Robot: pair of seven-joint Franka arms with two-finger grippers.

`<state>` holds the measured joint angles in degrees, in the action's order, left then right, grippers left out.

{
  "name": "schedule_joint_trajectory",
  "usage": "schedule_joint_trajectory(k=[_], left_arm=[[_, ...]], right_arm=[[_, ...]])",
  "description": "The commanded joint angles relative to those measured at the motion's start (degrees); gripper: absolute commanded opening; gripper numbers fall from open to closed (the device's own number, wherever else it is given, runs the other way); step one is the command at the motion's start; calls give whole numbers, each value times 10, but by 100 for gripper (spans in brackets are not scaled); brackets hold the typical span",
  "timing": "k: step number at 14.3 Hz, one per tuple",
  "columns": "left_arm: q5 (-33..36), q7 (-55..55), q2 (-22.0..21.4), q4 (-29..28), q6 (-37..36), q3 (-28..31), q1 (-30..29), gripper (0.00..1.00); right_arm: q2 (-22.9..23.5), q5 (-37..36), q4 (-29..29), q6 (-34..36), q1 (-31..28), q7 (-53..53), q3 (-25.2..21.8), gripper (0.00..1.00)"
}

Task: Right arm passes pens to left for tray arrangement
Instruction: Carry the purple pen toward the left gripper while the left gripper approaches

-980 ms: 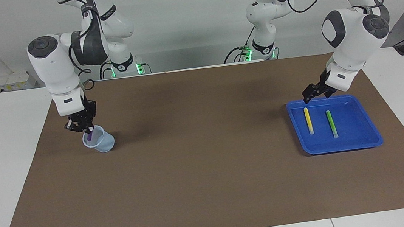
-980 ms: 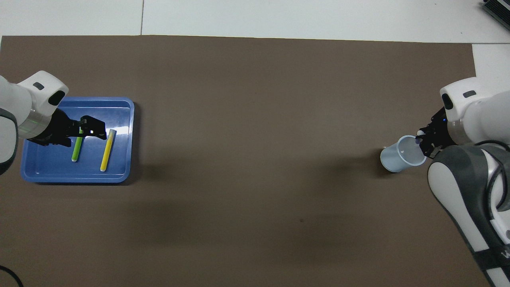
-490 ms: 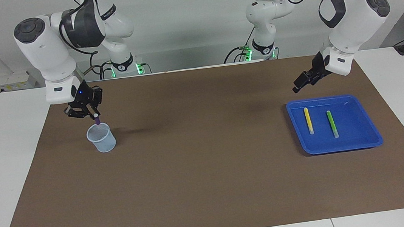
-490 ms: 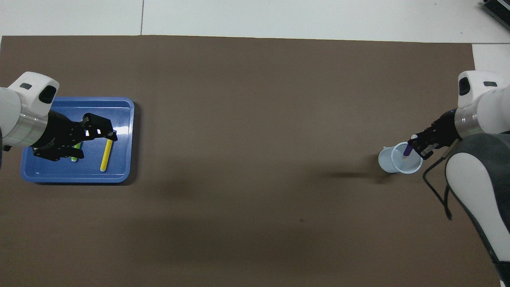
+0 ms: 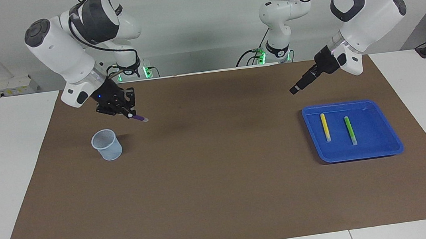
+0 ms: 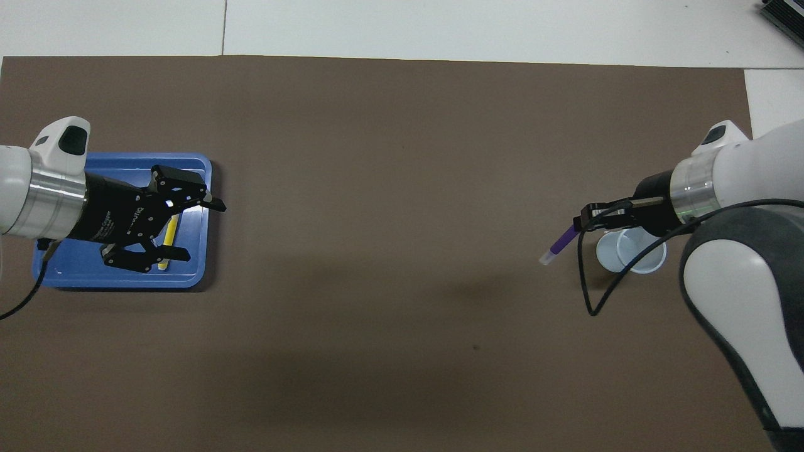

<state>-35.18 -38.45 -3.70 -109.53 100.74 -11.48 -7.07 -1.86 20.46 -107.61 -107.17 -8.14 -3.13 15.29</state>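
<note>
Gripping the purple pen (image 5: 138, 118) by one end, the right gripper (image 5: 125, 110) hung in the air at the upper left of the facing view, its fingers clenched on the barrel so the whitish tip slanted down toward the middle of the brown mat (image 5: 222, 198). It was raised over the mat beside the translucent cup (image 5: 107, 144), which stood upright at the right of the overhead view.

At the left of the overhead view, the left gripper (image 6: 191, 229) was up over the blue tray (image 6: 125, 279), its fingers (image 6: 213, 204) spread wide and grasping nothing. White lettering ran along its black body, too small to read.

On the tray floor at the right of the facing view lay the yellow pen (image 5: 325, 127) and the green pen (image 5: 350, 130), side by side and apart. The mat covered most of the white tabletop (image 5: 6, 167).
</note>
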Motion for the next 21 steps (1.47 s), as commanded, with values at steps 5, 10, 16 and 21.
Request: schedule_joint_trajectory(k=[5,10,16,21], left_arm=[[-160,-158,-103,-152,186,1,62,100],[-162,-331,-97,-181,396,1,212,100],[-162,-427,-75,-183,524,1,296,100],[-162,-431,-26,-179,595,1,334,100]], right_arm=[[-31,172,-102,-238,87,-343,2,0],[-19,222,-142,-460,193,-539,2,0],[-11,304,-172,-609,288,-559,2,0],[-12,312,-175,-620,294,-555,2,0]])
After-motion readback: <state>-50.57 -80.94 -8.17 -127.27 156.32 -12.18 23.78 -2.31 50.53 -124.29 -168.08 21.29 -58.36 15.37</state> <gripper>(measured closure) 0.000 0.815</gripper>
